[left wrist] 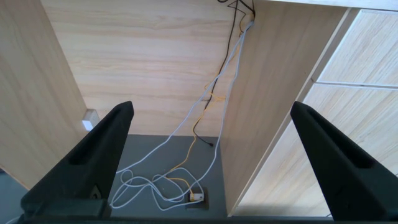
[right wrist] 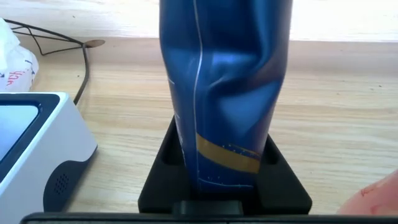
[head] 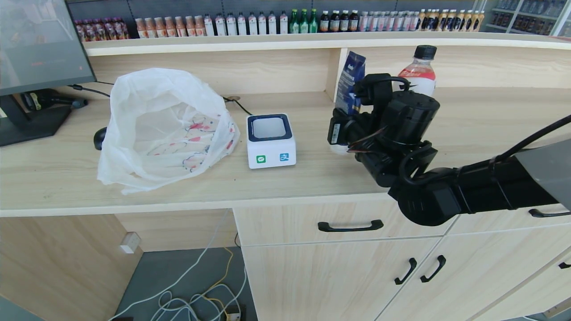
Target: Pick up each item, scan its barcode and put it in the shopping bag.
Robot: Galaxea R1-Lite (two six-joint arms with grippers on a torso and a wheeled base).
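A blue pouch (head: 351,80) (right wrist: 227,93) stands upright at the back of the counter, right of the scanner, and its sides are dented where my right gripper (head: 344,125) (right wrist: 224,180) is shut on its lower part. A white barcode scanner (head: 271,140) (right wrist: 31,149) sits mid-counter, with the open white shopping bag (head: 165,125) (right wrist: 12,56) to its left. Behind the right arm stands a bottle (head: 419,71) with a red label and black cap. My left gripper (left wrist: 211,162) hangs open and empty below counter height, over the floor cables.
A monitor (head: 40,44) and a handheld scanner on its stand occupy the counter's far left. A raised shelf (head: 312,42) runs along the back. Drawers and cupboard doors (head: 348,249) sit under the counter. Loose cables (left wrist: 180,174) lie on the floor.
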